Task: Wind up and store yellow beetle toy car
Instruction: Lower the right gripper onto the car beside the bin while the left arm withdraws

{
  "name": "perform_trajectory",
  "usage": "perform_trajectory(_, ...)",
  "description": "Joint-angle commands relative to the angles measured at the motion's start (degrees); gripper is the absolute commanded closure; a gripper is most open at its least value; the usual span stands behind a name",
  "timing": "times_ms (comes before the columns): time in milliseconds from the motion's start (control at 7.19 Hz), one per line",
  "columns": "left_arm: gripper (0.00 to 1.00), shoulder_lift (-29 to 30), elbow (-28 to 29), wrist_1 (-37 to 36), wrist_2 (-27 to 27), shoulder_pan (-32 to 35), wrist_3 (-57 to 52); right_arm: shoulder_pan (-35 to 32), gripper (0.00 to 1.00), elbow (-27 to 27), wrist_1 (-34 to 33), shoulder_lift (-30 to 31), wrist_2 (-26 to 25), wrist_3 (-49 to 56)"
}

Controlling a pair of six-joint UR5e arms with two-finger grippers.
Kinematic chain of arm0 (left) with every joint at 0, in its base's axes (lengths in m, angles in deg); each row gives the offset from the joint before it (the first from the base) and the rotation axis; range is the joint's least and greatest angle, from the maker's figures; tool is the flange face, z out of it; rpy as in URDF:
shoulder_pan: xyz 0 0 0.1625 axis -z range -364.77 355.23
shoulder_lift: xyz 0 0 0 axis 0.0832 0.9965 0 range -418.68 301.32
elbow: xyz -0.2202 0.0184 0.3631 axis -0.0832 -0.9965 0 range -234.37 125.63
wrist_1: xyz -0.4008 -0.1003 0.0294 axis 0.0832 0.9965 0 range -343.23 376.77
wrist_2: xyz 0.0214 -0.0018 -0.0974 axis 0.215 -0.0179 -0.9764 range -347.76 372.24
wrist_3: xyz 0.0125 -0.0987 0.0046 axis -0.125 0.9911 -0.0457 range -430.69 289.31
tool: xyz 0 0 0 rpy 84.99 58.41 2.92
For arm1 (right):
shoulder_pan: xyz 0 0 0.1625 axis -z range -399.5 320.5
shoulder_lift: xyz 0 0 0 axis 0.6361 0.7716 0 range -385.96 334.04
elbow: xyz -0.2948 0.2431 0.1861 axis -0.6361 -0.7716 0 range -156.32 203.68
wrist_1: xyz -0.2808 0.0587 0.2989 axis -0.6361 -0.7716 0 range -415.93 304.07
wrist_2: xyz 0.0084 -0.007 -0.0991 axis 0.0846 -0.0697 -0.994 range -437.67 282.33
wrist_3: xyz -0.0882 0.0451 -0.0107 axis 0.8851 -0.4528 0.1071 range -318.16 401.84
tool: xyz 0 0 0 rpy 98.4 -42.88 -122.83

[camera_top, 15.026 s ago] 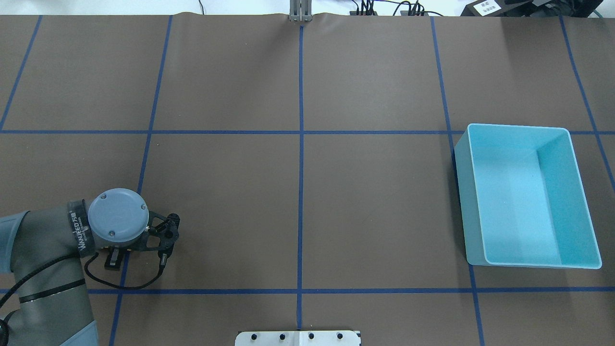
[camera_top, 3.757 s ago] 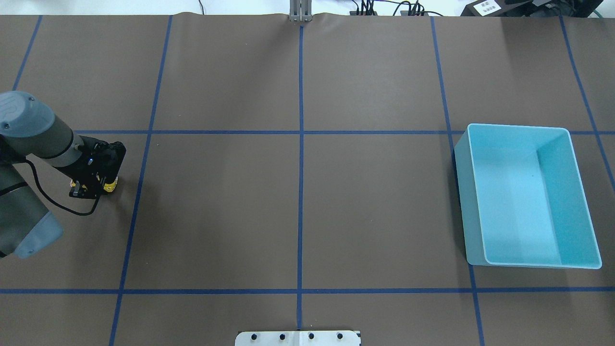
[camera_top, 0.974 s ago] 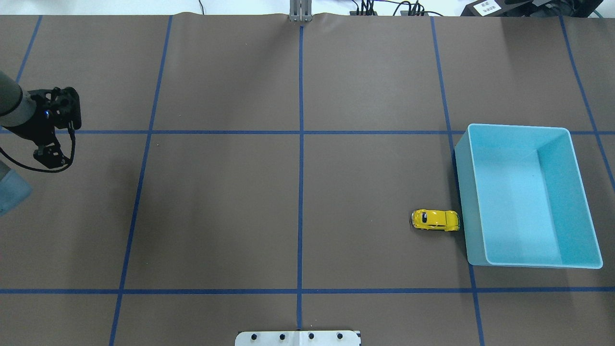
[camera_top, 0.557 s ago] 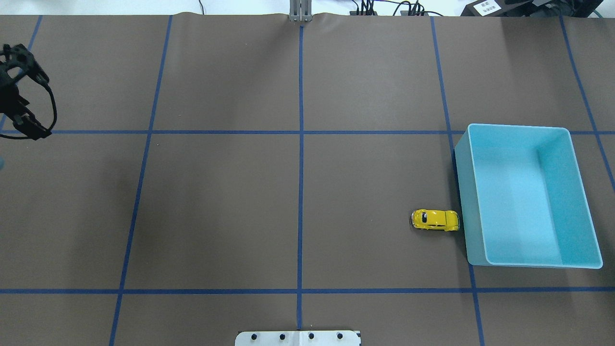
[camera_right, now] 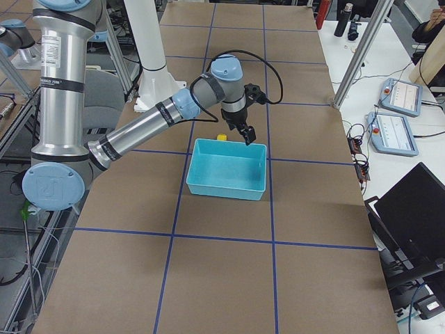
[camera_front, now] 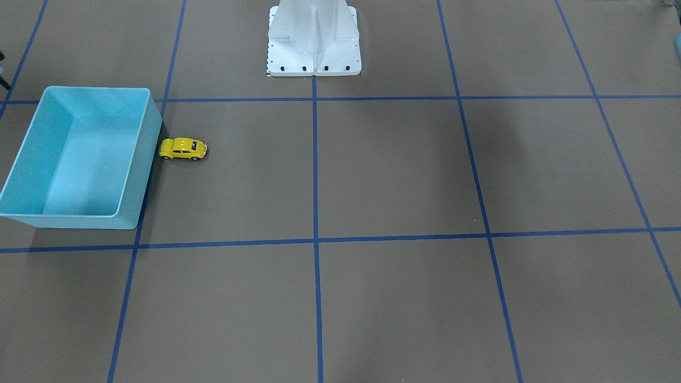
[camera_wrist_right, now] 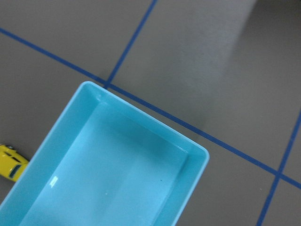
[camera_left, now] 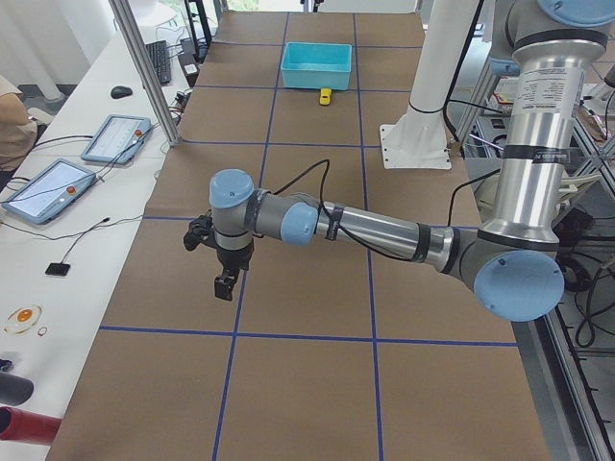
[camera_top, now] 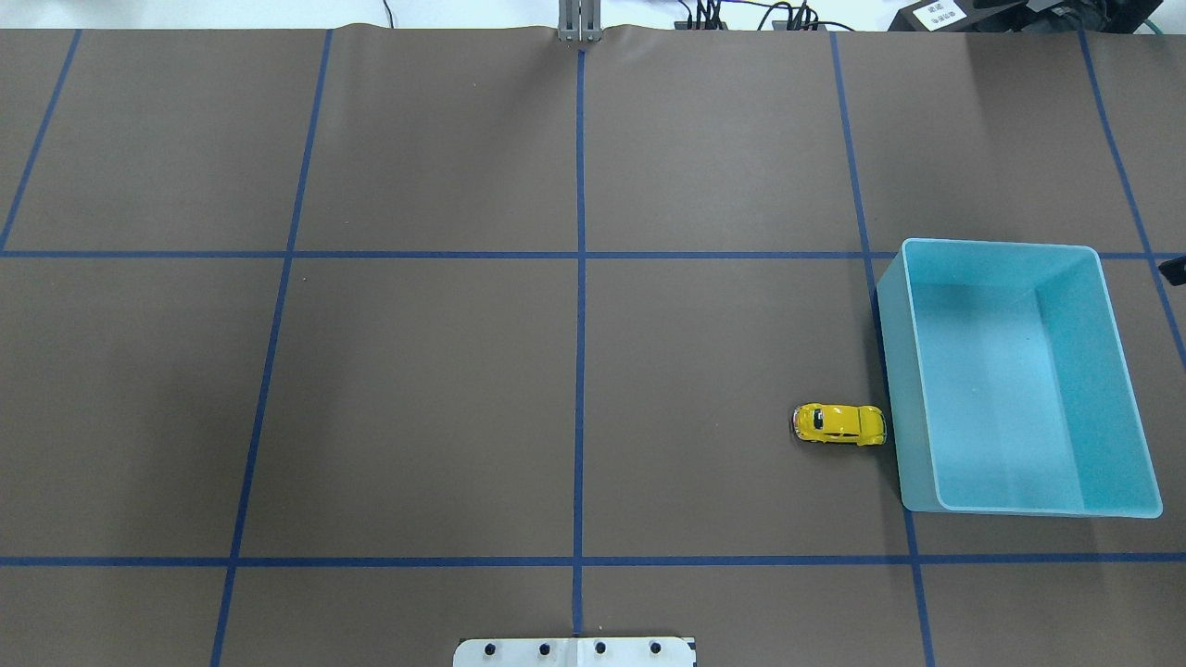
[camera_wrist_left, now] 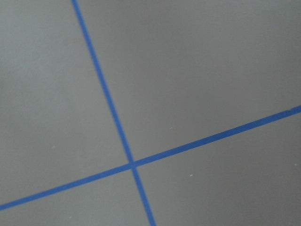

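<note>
Right gripper (camera_right: 247,132) hovers near bin (camera_top: 903,389), open; left gripper (camera_left: 223,286), far down the table, likewise open. We want square descent on yellow beetle toy car (camera_top: 839,424), pinching flanks, clear of bin wall.

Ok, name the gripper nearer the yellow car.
Right. The right gripper hangs by the bin beside the yellow beetle toy car; the left gripper is far down the table.

Toy car (camera_top: 839,424) beside bin (camera_top: 892,371)
</note>
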Motion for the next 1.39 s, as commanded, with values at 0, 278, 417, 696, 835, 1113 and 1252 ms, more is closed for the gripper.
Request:
perform_trajectory(0,0.00,-5.3,-0.2,0.1,-4.5,7.3,0.1,9.4,0.00,1.2,0.4,-2.3,-4.1,5.2)
perform_trajectory(278,0.00,-8.0,-0.5,-0.6,-7.6,9.3,0.1,22.1,0.00,-0.1,3.1,-4.5,-15.4,10.0)
perform_trajectory(417,0.00,-10.1,-0.6,0.2,-7.7,9.4,0.1,26.9,0.00,-2.0,5.4,-5.2,-16.5,10.2)
perform_trajectory(696,0.00,-10.1,-2.5,-0.2,-7.6,9.4,0.6,32.5,0.00,-4.1,7.8,-6.1,-16.7,10.0)
perform_trajectory(835,0.00,-10.2,-2.4,-0.3,-7.4,9.4,0.6,33.6,0.00,-5.3,9.0,-6.1,-17.4,10.2)
perform_trajectory(1113,0.00,-10.3,-2.7,-1.0,-9.6,9.5,0.6,35.9,0.00,-12.4,14.6,-8.7,-19.3,9.9)
perform_trajectory(1252,0.00,-10.8,-2.7,-0.9,-12.1,9.5,0.6,36.1,0.00,-14.5,14.7,-10.2,-19.7,9.8)
